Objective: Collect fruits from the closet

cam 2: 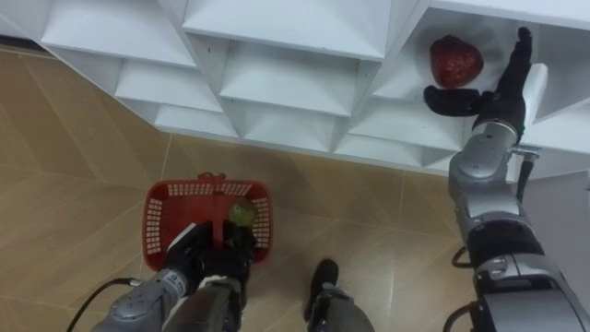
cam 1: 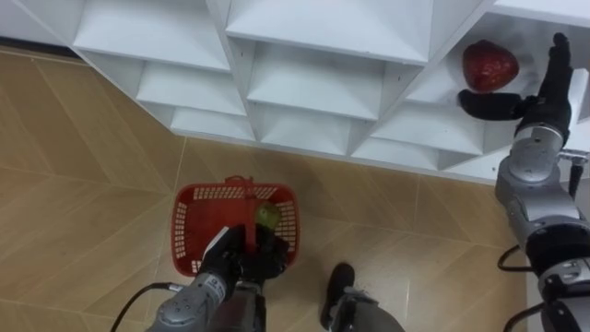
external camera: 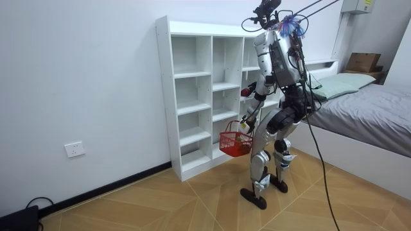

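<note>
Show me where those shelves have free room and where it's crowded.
Cubbies left of the red fruit are bare. Its own cubby is crowded by the right hand. The red basket holds one green fruit and spare room.

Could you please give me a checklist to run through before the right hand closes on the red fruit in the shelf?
1. Right hand open: ok, its fingers are straight beside the red fruit and its thumb is spread below it.
2. Hand touching the fruit: cannot tell; it is close.
3. Fruit free to take: ok, it lies alone in its compartment of the white shelf.
4. Left hand gripping the red basket: ok, it is curled round the handle.
5. Room in the basket: ok, it holds one green fruit.
6. Basket under the fruit: not ok, it hangs low over the floor, to the robot's left.
</note>
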Controlling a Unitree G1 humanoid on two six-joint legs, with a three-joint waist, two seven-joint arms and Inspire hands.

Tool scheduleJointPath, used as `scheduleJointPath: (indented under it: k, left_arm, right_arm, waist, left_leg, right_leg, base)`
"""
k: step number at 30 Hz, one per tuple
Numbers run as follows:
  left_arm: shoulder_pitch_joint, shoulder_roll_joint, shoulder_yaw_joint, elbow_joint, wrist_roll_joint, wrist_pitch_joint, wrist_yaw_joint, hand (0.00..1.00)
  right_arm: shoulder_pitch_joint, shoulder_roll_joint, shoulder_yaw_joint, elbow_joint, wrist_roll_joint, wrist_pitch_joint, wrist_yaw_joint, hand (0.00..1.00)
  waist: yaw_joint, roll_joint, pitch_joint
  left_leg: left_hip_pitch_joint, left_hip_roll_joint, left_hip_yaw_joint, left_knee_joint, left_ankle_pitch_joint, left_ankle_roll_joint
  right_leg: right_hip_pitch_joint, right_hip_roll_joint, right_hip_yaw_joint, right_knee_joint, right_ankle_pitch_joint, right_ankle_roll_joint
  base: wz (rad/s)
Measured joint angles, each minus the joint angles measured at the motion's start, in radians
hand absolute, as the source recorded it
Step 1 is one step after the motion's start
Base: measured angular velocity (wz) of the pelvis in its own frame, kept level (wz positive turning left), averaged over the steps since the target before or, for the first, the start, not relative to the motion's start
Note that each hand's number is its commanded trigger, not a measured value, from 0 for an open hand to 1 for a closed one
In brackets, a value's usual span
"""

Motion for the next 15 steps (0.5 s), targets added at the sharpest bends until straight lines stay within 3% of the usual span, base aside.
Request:
scheduleJointPath:
  k: [6,15]
  left_arm:
    - [-0.007,0.023,-0.035,0.000,-0.028,0.003,0.001,1.00]
    - [-0.014,0.024,-0.051,0.000,-0.039,0.032,0.001,1.00]
  right_arm:
    - [0.000,0.003,0.064,0.000,0.001,0.001,0.017,0.00]
    - [-0.009,0.003,0.068,-0.003,-0.003,0.023,0.028,0.00]
  waist:
    - [0.001,0.001,0.0004]
    - [0.004,0.003,0.0005]
  left_leg:
    - [-0.007,0.004,-0.003,0.001,0.000,0.000]
    - [-0.008,0.005,-0.001,0.006,0.000,0.000]
  right_leg:
    - [-0.001,0.001,-0.008,-0.005,0.002,-0.003]
    - [-0.003,0.001,-0.006,0.000,0.002,-0.003]
  base:
    - [0.00]
    - [0.00]
